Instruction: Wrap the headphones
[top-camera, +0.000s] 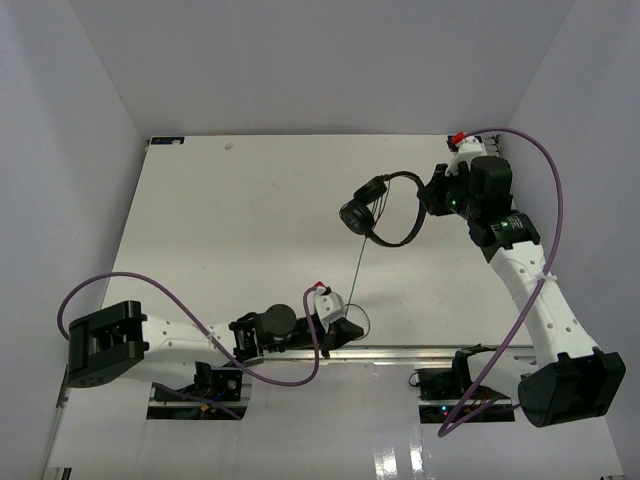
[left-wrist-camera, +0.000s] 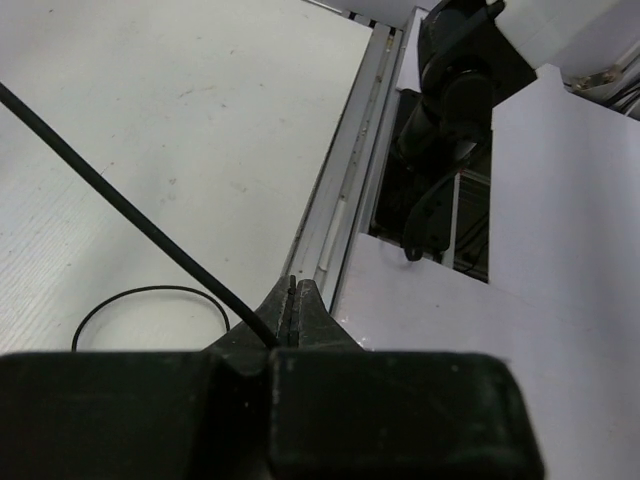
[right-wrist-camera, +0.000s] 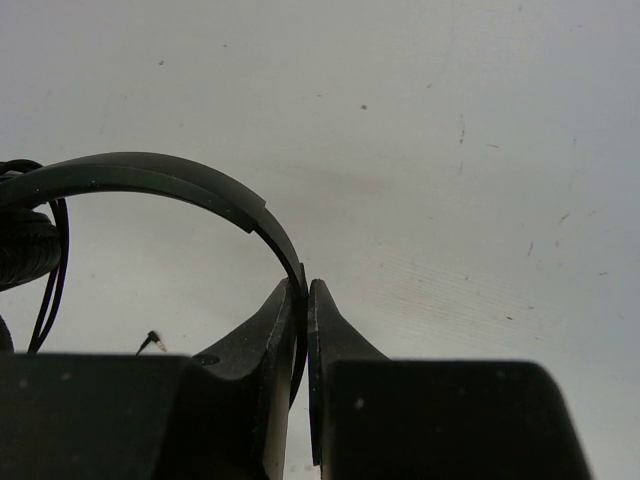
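Left fingers (left-wrist-camera: 306, 322) and right fingers (right-wrist-camera: 326, 322) both clamped shut; wrapping seems well under way.
The right pair grips the curved headband (right-wrist-camera: 150, 175) of the black over-ear headphones (top-camera: 385, 210) at the far right of the white counter (top-camera: 230, 230). The left pair pinches the thin black cord (left-wrist-camera: 120, 205) near the front edge, with a slack loop lying beside it. Several turns show around the headband, so I judge that much of the winding is done.
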